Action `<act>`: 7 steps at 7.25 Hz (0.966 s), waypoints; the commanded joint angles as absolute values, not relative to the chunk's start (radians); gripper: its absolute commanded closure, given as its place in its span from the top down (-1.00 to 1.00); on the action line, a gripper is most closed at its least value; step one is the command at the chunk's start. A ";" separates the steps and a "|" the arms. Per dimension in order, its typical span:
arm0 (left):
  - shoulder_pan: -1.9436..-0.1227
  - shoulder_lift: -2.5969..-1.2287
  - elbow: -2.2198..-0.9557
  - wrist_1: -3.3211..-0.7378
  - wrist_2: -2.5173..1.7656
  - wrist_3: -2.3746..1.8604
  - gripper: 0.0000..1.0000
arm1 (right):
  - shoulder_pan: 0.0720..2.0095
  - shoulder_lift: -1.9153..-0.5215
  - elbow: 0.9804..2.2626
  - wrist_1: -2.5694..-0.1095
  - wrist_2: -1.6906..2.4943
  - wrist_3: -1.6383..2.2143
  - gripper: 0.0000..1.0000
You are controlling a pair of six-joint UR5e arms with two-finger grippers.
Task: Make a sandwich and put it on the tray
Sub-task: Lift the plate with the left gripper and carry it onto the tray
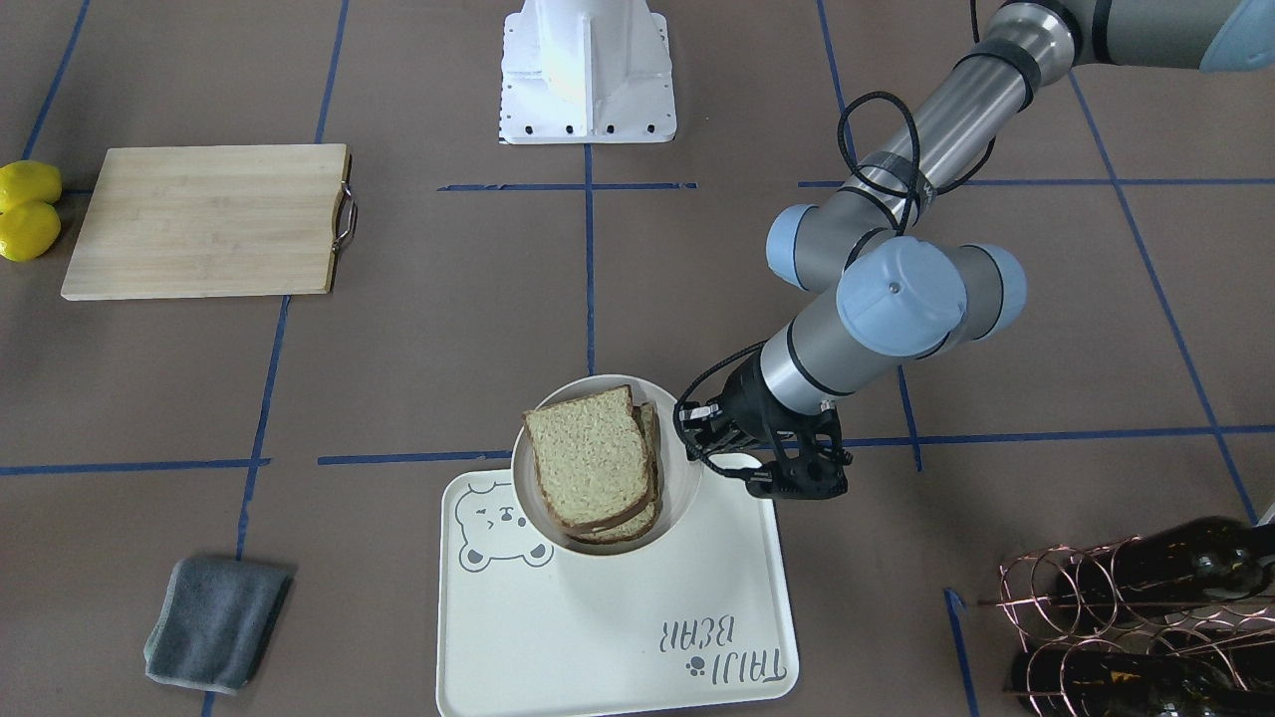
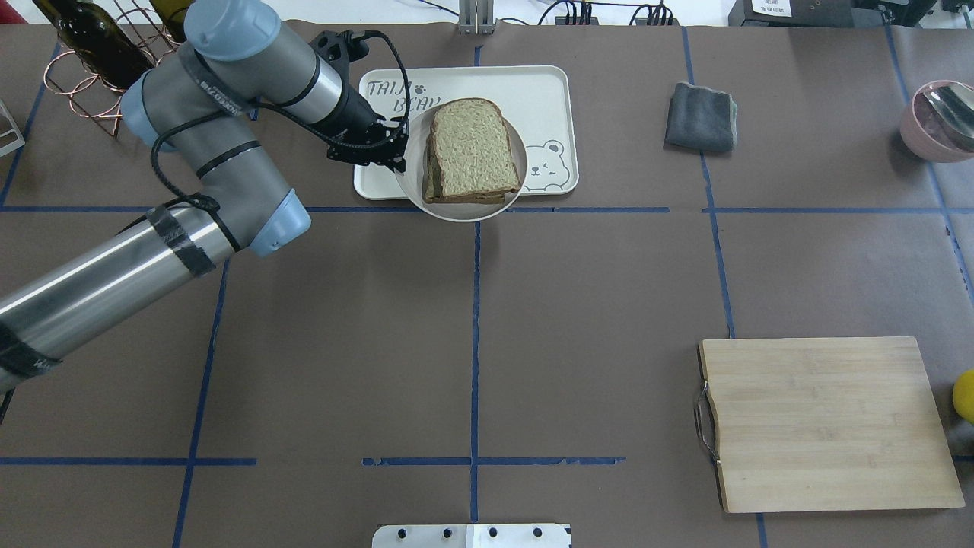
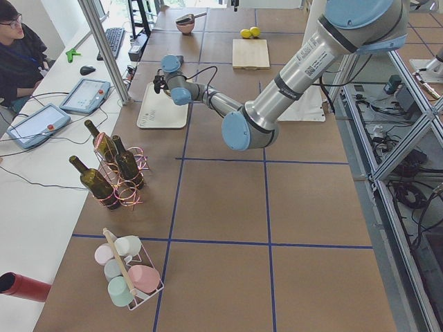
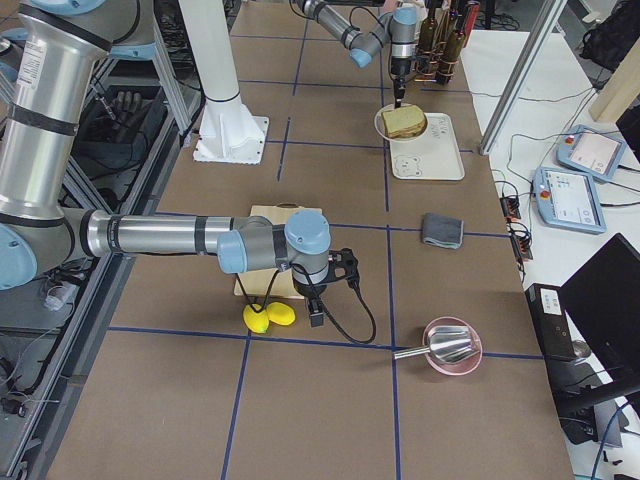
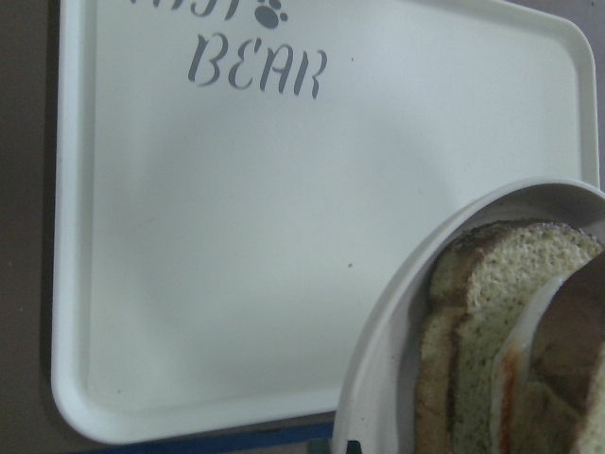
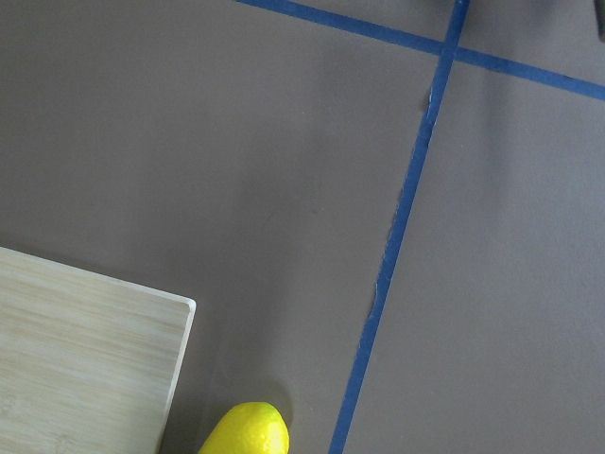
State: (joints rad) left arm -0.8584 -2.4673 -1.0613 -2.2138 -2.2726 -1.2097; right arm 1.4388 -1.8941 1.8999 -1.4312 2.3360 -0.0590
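The sandwich (image 1: 593,463), speckled bread slices stacked in a small round white dish (image 1: 519,468), sits over the tray's (image 1: 598,617) edge nearest the robot. In the left wrist view the egg's white (image 5: 518,355) shows between the slices (image 5: 482,312) above the tray (image 5: 236,236). My left gripper (image 1: 767,478) points down at the dish's rim (image 2: 464,215) and looks shut on it. The dish is held up above the tray (image 2: 533,91). My right gripper (image 4: 317,315) hangs by the lemons (image 4: 268,316); it is open.
A wooden cutting board (image 2: 829,422) lies on the robot's right, with two lemons (image 1: 28,209) beside it. A grey cloth (image 2: 701,116) lies right of the tray. A copper wine rack with bottles (image 2: 84,61) stands behind the left arm. A pink bowl (image 2: 936,122) is far right.
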 commanded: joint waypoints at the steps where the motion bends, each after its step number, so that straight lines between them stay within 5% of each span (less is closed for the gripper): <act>1: -0.873 -2.577 -0.874 -2.236 -2.279 -1.175 -1.00 | 1.439 -1.891 1.898 -1.430 2.335 -0.060 1.00; 3: -0.874 -2.631 -0.668 -2.394 -2.273 -1.174 -1.00 | 1.439 -1.891 1.898 -1.430 2.335 -0.061 1.00; 6: -0.873 -2.652 -0.598 -2.456 -2.229 -1.172 -1.00 | 1.439 -1.891 1.901 -1.428 2.335 -0.060 1.00; 7: -0.873 -2.654 -0.592 -2.457 -2.226 -1.172 0.03 | 1.439 -1.893 1.902 -1.428 2.336 -0.061 1.00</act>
